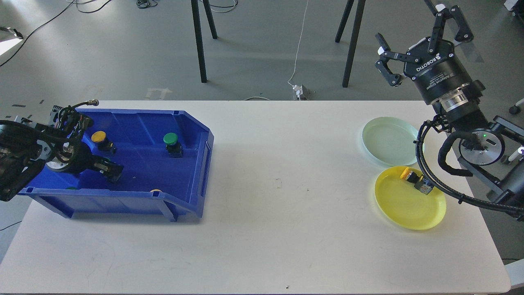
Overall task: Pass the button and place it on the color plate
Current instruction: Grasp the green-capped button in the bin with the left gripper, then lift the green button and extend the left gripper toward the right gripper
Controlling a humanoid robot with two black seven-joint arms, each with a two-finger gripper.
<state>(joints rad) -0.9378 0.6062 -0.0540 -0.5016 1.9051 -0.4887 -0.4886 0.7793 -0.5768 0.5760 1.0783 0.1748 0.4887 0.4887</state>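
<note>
A blue bin (pixel 196 164) on the table's left holds a yellow button (pixel 99 137) and a green button (pixel 171 140). My left gripper (pixel 111 169) reaches into the bin's left part and looks shut on another green button, whose cap is hidden behind the fingers. My right gripper (pixel 411 24) is open and empty, raised high beyond the table's far right corner. A yellow plate (pixel 405 209) at the right holds a yellow button (pixel 416 179) lying on its side. A pale green plate (pixel 389 141) sits empty behind it.
Bits of a green cap (pixel 71 188) and a yellow cap (pixel 155 191) show over the bin's front wall. The white table (pixel 278 213) stretches between bin and plates. My right arm's cables (pixel 430 176) hang over the yellow plate's right rim.
</note>
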